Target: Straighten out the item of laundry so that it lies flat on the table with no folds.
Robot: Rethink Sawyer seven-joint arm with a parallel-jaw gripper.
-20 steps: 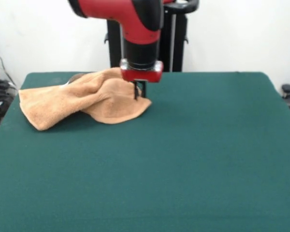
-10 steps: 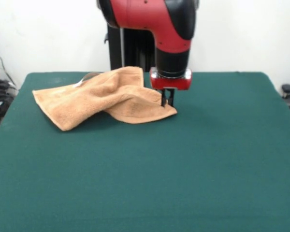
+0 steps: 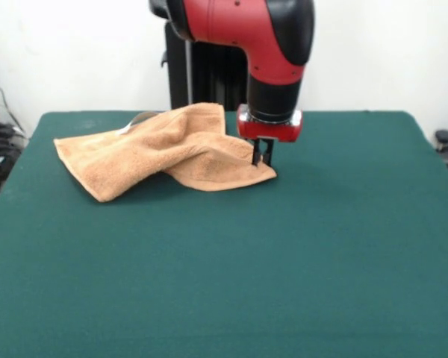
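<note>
Dragged slightly farther toward 3 o'clock, the towel (image 3: 160,153) lies rumpled and folded at the table's (image 3: 284,261) 11 o'clock area, its corner pinched in the closed gripper (image 3: 263,160).

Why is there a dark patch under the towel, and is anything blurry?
Front view: soft light from above casts a dim shadow on the table beneath the towel where its folds lift; the red arm shines a little on top; the claw at the towel's corner looks sharp, not blurred.
</note>
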